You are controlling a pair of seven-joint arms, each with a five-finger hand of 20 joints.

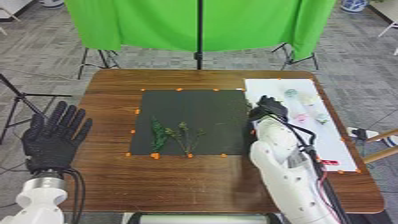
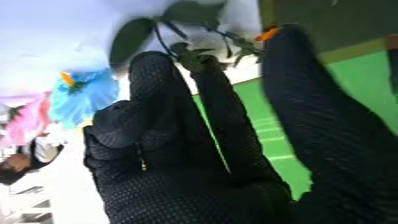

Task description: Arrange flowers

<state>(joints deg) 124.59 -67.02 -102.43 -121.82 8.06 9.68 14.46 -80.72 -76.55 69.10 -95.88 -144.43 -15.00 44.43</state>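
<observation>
the left robot hand (image 1: 51,146) is open, fingers spread, by the desk (image 1: 107,190)'s left edge. the right robot hand (image 1: 269,109) is at the white sheet (image 1: 258,88), near a leafy sprig (image 2: 132,41); i can't tell whether it grips it. a green frond (image 1: 159,135) and branching stems (image 1: 185,131) lie on the black mat (image 1: 191,107), the blue flower (image 2: 87,100) and pink flower (image 2: 28,120) on the sheet.

Bright green cloth (image 1: 142,22) behind, grey patterned floor (image 1: 351,75) around.
</observation>
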